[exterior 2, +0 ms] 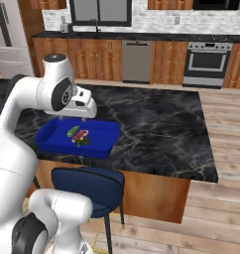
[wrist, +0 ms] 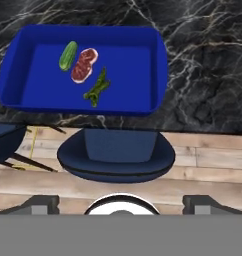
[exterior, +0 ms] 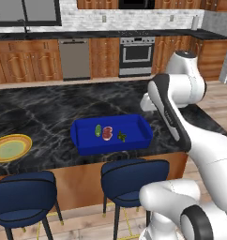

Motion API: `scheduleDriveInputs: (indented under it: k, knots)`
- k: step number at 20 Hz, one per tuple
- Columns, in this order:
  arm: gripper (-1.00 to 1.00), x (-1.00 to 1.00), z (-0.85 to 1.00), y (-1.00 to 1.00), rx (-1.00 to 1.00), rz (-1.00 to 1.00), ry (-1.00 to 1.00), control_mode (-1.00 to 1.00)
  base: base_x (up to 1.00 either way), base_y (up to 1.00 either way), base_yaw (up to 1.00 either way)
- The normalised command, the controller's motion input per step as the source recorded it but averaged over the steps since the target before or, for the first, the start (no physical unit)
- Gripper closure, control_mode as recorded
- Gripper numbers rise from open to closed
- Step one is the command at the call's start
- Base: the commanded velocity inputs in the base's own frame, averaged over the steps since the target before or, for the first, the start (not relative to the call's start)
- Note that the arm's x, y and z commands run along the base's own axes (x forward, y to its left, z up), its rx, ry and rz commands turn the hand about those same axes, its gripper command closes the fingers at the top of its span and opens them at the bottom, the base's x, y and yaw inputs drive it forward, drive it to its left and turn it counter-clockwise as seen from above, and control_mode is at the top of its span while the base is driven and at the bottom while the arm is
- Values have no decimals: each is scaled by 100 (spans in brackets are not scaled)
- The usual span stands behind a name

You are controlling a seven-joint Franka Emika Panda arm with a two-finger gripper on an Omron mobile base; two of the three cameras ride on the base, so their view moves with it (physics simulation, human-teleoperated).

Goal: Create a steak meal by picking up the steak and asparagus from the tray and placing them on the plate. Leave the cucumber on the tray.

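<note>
The blue tray (exterior: 134, 129) (exterior 2: 99, 134) (wrist: 128, 65) sits near the front edge of the black marble island. Inside it the bright green cucumber (exterior: 98, 130) (wrist: 68, 55) lies at one end. The red-pink steak (exterior: 107, 133) (exterior 2: 80, 135) (wrist: 83, 64) rests beside it, and the dark asparagus (exterior: 121, 136) (wrist: 97, 88) lies on the steak's other side. Far to the left on the counter sits the yellow-rimmed plate (exterior: 26, 140). My gripper (wrist: 123, 205) hovers above and in front of the tray, open, with nothing between its fingertips (wrist: 40, 202).
Two blue stools (exterior: 134, 176) (exterior: 24, 194) stand under the island's front edge; one stool (wrist: 115, 152) is right below the hand. Wooden cabinets, a dishwasher and an oven line the back wall. Bare marble lies between tray and plate.
</note>
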Motion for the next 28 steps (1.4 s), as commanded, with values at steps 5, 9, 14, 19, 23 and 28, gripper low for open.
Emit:
scheduleDriveInputs:
  k: [5,9,14,19,23,28]
  knots:
    - [-100,-41,0,39,-3,0,-15,-100,0,0,0]
    - [-100,-23,-4,70,-7,0,-17,-100,0,0,0]
    - [-100,-2,0,4,0,-5,-7,-100,0,0,0]
    - [-100,0,0,-3,0,-1,0,-100,0,0,0]
    - [-100,0,0,0,0,0,0,-100,0,0,0]
    - [-100,0,0,0,0,0,0,100,-10,1,0]
